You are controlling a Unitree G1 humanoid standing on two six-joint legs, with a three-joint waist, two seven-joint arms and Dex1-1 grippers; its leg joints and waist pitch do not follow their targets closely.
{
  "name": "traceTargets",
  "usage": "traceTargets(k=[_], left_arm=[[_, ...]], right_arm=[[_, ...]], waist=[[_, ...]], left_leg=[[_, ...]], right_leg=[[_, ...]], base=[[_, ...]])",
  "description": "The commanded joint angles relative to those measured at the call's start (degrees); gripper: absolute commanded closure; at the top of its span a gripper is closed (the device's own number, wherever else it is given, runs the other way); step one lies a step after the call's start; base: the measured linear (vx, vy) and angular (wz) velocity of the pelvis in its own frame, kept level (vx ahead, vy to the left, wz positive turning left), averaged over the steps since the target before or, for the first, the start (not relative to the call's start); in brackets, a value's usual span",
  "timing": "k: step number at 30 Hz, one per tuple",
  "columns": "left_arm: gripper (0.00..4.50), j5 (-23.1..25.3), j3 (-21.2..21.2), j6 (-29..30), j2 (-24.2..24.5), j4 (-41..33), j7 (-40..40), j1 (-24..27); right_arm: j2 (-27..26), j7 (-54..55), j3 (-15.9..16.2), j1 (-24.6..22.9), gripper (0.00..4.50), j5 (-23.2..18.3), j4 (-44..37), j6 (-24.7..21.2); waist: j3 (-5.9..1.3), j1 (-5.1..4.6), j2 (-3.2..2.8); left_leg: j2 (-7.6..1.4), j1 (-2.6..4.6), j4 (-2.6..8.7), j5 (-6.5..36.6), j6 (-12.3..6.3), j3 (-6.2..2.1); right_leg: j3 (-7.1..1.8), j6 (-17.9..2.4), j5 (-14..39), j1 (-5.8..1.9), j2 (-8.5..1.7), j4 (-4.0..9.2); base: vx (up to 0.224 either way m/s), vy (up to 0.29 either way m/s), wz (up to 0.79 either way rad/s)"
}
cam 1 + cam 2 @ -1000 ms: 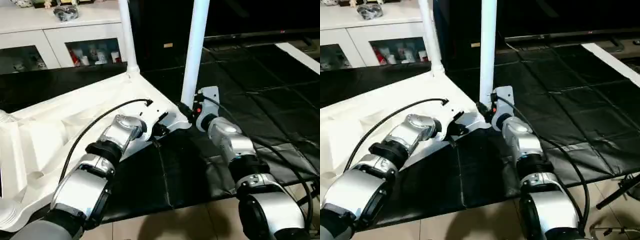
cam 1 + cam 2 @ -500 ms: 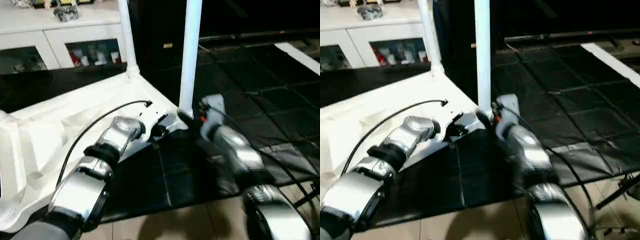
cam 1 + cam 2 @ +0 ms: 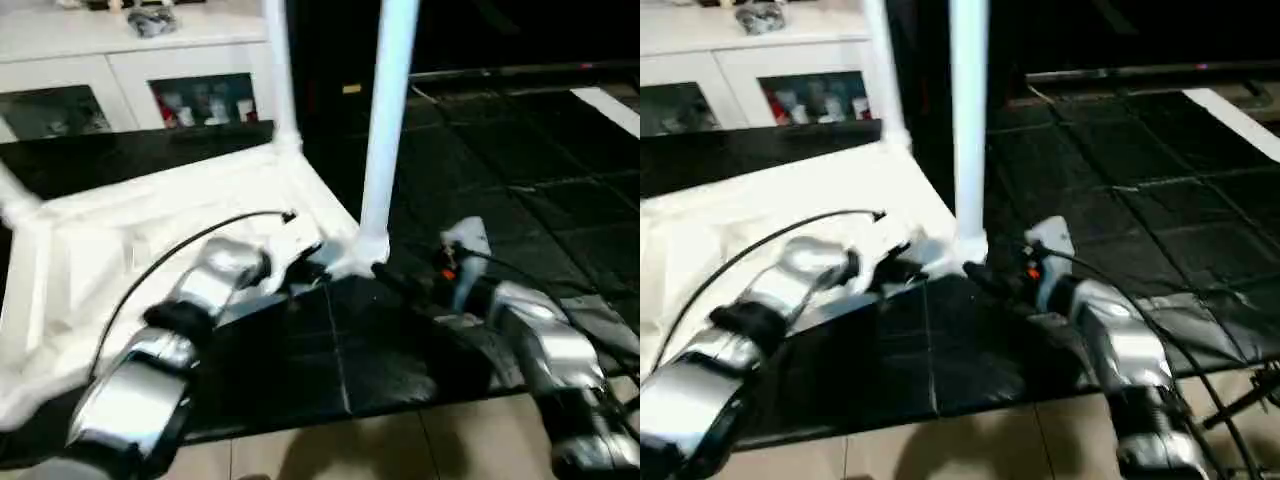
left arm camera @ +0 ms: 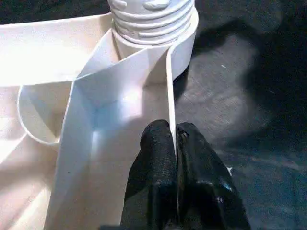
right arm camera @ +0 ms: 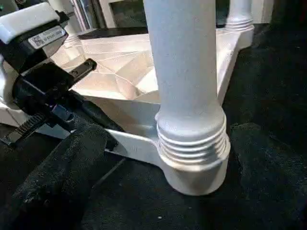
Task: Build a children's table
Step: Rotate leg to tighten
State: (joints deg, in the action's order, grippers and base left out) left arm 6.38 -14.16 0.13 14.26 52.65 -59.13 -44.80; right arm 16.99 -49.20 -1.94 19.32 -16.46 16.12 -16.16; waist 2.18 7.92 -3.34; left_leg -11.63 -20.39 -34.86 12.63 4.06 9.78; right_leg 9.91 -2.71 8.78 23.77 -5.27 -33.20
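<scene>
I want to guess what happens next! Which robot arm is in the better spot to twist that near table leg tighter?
Probably the right. Its open tool sits either side of the near leg at its socket. The left tool is shut on the tabletop's rim, steadying it.

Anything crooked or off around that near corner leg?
Nothing stands out. The near leg stands upright in its corner socket of the upturned tabletop; the left gripper pinches the rim beside it.

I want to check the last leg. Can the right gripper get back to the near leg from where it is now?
Probably yes. The right gripper stands open just beside the near leg, and its fingers flank the leg's threaded base with nothing between.
</scene>
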Motion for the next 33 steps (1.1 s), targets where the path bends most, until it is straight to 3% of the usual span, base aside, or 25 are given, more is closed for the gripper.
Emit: traceTargets(k=[1,5,8,10,12,13,15,18,19,23,24,29,31,33], left_arm=[[4.50,-1.2,0.5,-1.3,1.3,-2.5,-0.7,0.8],[4.50,-2.4,1.1,-1.2,2.2,-4.6,-2.0,2.4],[4.50,-2.4,-1.2,-2.1,4.9,-10.1,-8.8,6.4],[4.50,-2.3,-1.9,-2.3,5.5,-10.7,-10.9,6.8],[4.50,-1.8,-3.3,-3.4,6.2,-10.7,-13.4,6.6],[4.50,-1.4,-3.9,-3.9,6.3,-10.5,-14.3,6.4],[4.50,-0.8,-4.8,-4.7,6.5,-10.2,-15.1,6.0],[4.50,-0.3,-5.9,-5.5,6.6,-9.7,-16.3,5.5],[4.50,0.0,-6.4,-5.7,6.6,-9.9,-17.0,5.4],[4.50,0.3,-6.7,-6.1,6.7,-10.1,-17.5,5.3],[4.50,0.4,-7.4,-6.5,6.6,-10.1,-18.7,4.9],[4.50,0.6,-8.4,-7.1,6.5,-9.9,-20.1,4.4],[4.50,0.7,-8.7,-7.2,6.5,-10.0,-20.4,4.4],[4.50,0.7,-8.9,-7.2,6.6,-10.1,-20.7,4.4]], right_arm=[[-0.1,1.3,-0.6,-1.9,0.02,-0.8,-4.2,-0.9],[-0.3,2.5,-0.2,-3.6,0.02,-0.7,-6.1,-1.3],[0.7,0.6,1.4,-4.5,0.02,-0.7,-7.9,-1.0],[1.4,-0.7,1.9,-4.0,0.02,-0.5,-7.8,-0.8],[3.1,-3.1,3.0,-2.7,0.02,0.3,-7.0,-0.1],[3.9,-4.3,3.6,-2.0,0.02,0.8,-6.2,0.3],[4.8,-5.9,4.4,-1.0,0.02,1.4,-5.0,0.8],[6.9,-10.7,7.2,0.7,0.02,2.6,-3.3,1.8],[8.0,-13.8,9.0,1.3,0.02,3.1,-2.7,2.0],[8.8,-16.3,10.3,2.0,0.02,3.3,-2.0,2.2],[9.1,-18.5,11.4,3.9,0.02,3.9,1.0,3.2],[8.6,-20.3,12.7,8.1,0.39,5.2,7.4,5.3],[8.4,-20.5,12.7,8.6,0.48,5.2,8.2,5.5],[8.2,-21.0,12.8,9.1,0.72,5.0,9.0,5.6]], waist=[[-4.37,-0.03,0.40],[-4.36,-0.04,0.33],[-4.36,-0.43,0.62],[-4.20,-0.64,0.41],[-4.04,-0.49,0.77],[-4.06,-0.25,0.53],[-3.92,-0.07,0.65],[-4.02,0.12,0.67],[-4.11,0.12,0.70],[-4.28,0.22,0.83],[-4.34,0.23,0.92],[-4.23,0.29,0.93],[-4.30,0.42,0.92],[-4.40,0.40,0.95]], left_leg=[[-2.20,-0.01,3.47,2.1,-5.92,-0.64],[-2.06,0.03,3.65,3.1,-4.91,-0.65],[-2.18,-0.18,3.82,2.8,-4.96,-0.66],[-2.00,-0.11,3.74,2.8,-5.16,-0.50],[-1.90,0.02,3.81,3.4,-5.25,-0.34],[-1.95,0.17,3.83,3.8,-5.10,-0.40],[-2.13,0.62,3.91,4.8,-4.69,-0.33],[-2.27,0.80,3.89,4.9,-4.49,-0.31],[-2.29,0.55,3.82,4.4,-4.70,-0.36],[-2.26,0.18,3.65,3.2,-5.61,-0.41],[-2.26,0.12,3.64,2.7,-5.70,-0.46],[-2.25,0.32,3.63,3.2,-5.37,-0.32],[-2.48,0.63,3.59,2.9,-5.30,-0.31],[-2.54,0.40,3.57,2.4,-5.58,-0.41]], right_leg=[[-4.09,-5.8,11.9,-4.28,-4.51,3.52],[-4.05,-5.2,13.1,-4.36,-4.49,3.65],[-4.08,-5.2,12.3,-4.44,-4.52,3.47],[-4.10,-5.0,13.1,-4.26,-4.38,3.68],[-4.08,-4.3,15.3,-4.19,-4.31,4.05],[-4.03,-3.9,16.6,-4.18,-4.32,4.09],[-4.18,-3.7,17.9,-3.88,-4.39,4.27],[-4.37,-4.4,17.0,-3.89,-4.41,4.12],[-4.39,-5.0,15.4,-4.07,-4.37,3.73],[-4.42,-5.9,13.0,-4.34,-4.46,3.30],[-4.39,-6.0,12.7,-4.37,-4.46,3.14],[-4.36,-5.8,15.6,-4.14,-4.45,3.59],[-4.60,-6.7,13.9,-3.94,-4.40,3.27],[-4.65,-7.6,11.8,-4.13,-4.42,2.79]], base=[[0.000,0.000,0.00],[0.000,0.000,0.00],[0.000,0.000,0.00],[0.000,0.000,0.00],[0.000,0.000,0.00],[0.000,0.000,0.00],[0.000,0.000,0.00],[0.000,0.000,0.00],[0.000,0.000,0.00],[0.000,0.000,0.00],[0.000,0.000,0.00],[0.000,0.000,0.00],[0.000,0.000,0.00],[0.000,0.000,0.00]])
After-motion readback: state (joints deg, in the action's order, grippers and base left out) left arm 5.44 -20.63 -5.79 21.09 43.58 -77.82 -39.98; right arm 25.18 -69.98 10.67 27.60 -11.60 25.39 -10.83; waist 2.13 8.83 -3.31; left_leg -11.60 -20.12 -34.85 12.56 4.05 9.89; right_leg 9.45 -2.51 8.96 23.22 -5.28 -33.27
